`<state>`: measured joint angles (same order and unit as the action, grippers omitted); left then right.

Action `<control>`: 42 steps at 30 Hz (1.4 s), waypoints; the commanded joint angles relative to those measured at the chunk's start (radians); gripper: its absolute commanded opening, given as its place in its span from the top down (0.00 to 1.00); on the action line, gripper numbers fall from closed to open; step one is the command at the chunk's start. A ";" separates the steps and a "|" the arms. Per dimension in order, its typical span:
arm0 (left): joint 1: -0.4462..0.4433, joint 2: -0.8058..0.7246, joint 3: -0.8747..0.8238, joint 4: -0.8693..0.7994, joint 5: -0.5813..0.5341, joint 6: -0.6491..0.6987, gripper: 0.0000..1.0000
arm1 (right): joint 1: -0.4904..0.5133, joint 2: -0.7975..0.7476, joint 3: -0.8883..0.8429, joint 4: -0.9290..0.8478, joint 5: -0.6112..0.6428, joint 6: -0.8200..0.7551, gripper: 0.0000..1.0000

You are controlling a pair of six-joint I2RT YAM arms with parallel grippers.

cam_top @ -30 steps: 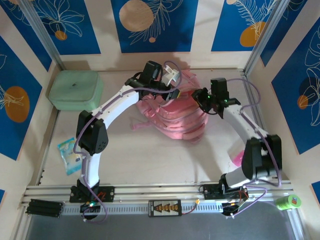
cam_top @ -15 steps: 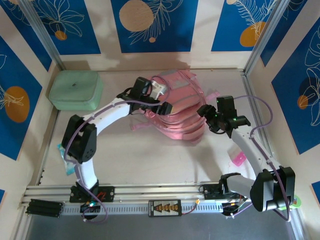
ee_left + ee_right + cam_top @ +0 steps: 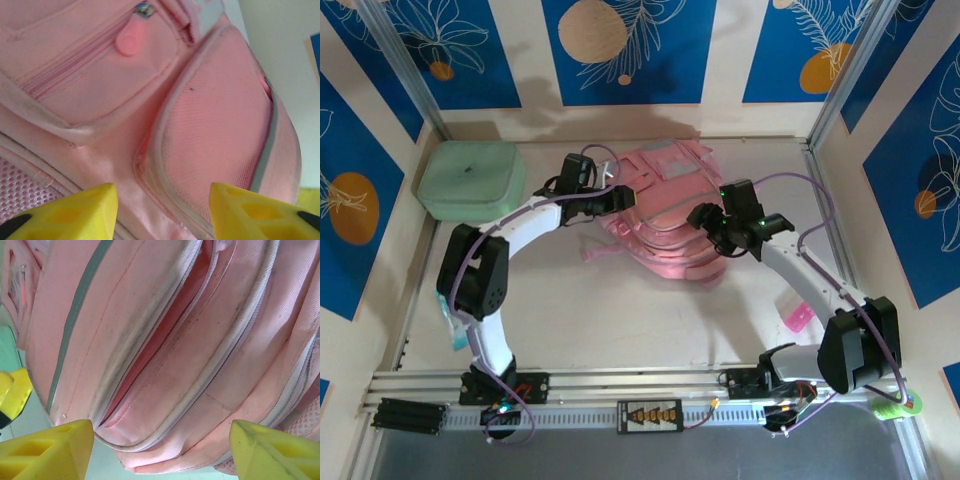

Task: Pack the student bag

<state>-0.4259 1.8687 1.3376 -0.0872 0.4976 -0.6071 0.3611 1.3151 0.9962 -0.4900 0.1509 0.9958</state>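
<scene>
While the student bag (image 3: 665,205) is seen lying on the far middle part of the desk (image 3: 620,320), its near right side is covered by the right claw (image 3: 705,220) and its left edge by the left claw (image 3: 620,197). A zipped front pocket with a round pink pull (image 3: 129,44) is shown close by the left wrist camera. A long gaping seam with darker pink inside (image 3: 165,325) is shown by the right wrist camera. What lies inside cannot be made out.

The fingers of the left claw (image 3: 162,210) are held apart, with nothing pinched between them. The right claw (image 3: 162,445) is spread wide, and mostly bag fabric is seen beyond it.

A mint green case (image 3: 470,180) is placed at the far left corner. A small packet (image 3: 450,315) is half hidden behind the left arm, and a pink item (image 3: 798,318) is partly cut off by the right arm.

Compared with half a second ago, the left claw has been drawn towards the left, the right claw has been brought nearer to the bag, and the bag is spread flatter.
</scene>
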 commanded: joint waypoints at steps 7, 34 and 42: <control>-0.010 0.075 0.069 0.045 0.143 -0.083 0.65 | 0.044 0.029 0.058 -0.032 0.038 0.010 0.28; -0.116 0.052 -0.037 0.480 0.150 -0.587 1.00 | 0.380 0.316 0.366 -0.225 0.427 0.001 0.59; -0.118 0.057 -0.050 0.510 0.144 -0.613 1.00 | 0.363 0.366 0.371 -0.215 0.496 0.030 0.69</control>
<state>-0.5343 1.9537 1.2831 0.3122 0.6197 -1.1999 0.7322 1.6604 1.3407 -0.6811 0.5838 0.9932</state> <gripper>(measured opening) 0.045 0.324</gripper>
